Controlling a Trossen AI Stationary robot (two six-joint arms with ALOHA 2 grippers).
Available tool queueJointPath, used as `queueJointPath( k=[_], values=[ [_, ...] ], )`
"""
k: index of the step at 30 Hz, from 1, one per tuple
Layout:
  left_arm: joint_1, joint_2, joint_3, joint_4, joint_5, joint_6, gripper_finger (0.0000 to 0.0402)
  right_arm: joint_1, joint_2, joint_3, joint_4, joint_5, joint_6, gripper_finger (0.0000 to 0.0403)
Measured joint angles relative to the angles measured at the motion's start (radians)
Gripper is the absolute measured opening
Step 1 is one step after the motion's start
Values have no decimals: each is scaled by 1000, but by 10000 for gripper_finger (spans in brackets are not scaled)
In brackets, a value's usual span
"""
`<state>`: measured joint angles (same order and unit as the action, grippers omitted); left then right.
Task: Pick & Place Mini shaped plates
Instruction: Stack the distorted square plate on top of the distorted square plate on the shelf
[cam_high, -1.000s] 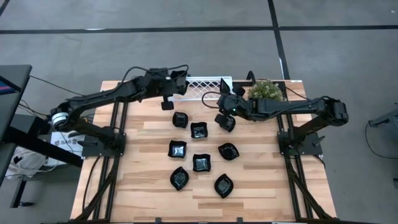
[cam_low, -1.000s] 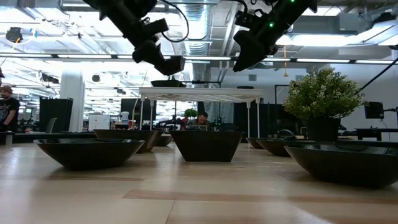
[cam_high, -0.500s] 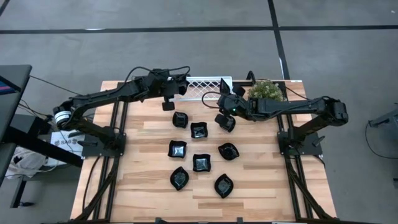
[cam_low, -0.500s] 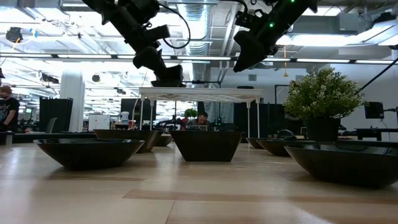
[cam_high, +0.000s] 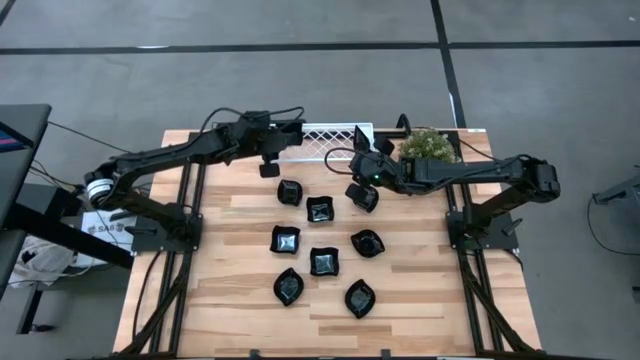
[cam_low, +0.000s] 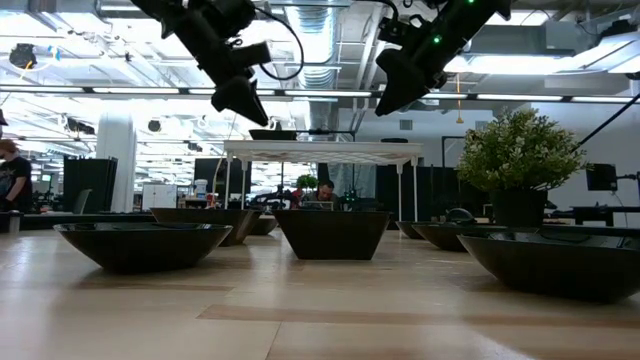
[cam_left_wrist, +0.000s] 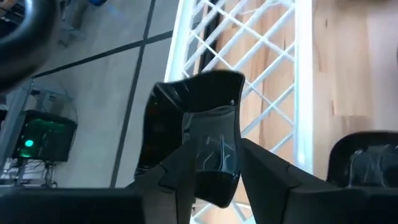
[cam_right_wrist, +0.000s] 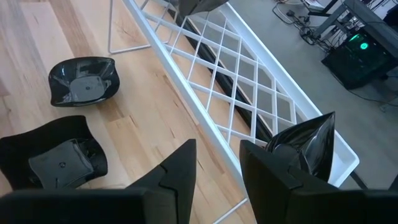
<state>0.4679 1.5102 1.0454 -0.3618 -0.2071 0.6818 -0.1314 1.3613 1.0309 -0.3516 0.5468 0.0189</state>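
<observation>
8 mini shaped plates (cam_high: 321, 209) are showing black on the worktop (cam_high: 230, 250) in the high view, plus 2 on the white lattice tray (cam_high: 330, 135) — 10 altogether. 1 potted plant (cam_high: 430, 146) is standing there, and 2 arms are reaching in.

Glossy black plate (cam_left_wrist: 198, 112) on the white lattice tray (cam_left_wrist: 273, 68), just beyond the parted jaws.

place: lab/open office | cues: exposed ceiling ducts (cam_low: 320, 40), lit equipment rack (cam_right_wrist: 360, 59), concrete floor (cam_high: 300, 80)
</observation>
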Motion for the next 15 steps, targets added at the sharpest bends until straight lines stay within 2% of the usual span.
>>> queueJointPath(
  k=[7,15],
  values=[
    [-50,-110,0,2,10,-156,123,0,0,0,-8,0,0,118],
    [-121,-227,-16,9,147,-405,118,0,0,0,-7,-28,0,118]
  ],
)
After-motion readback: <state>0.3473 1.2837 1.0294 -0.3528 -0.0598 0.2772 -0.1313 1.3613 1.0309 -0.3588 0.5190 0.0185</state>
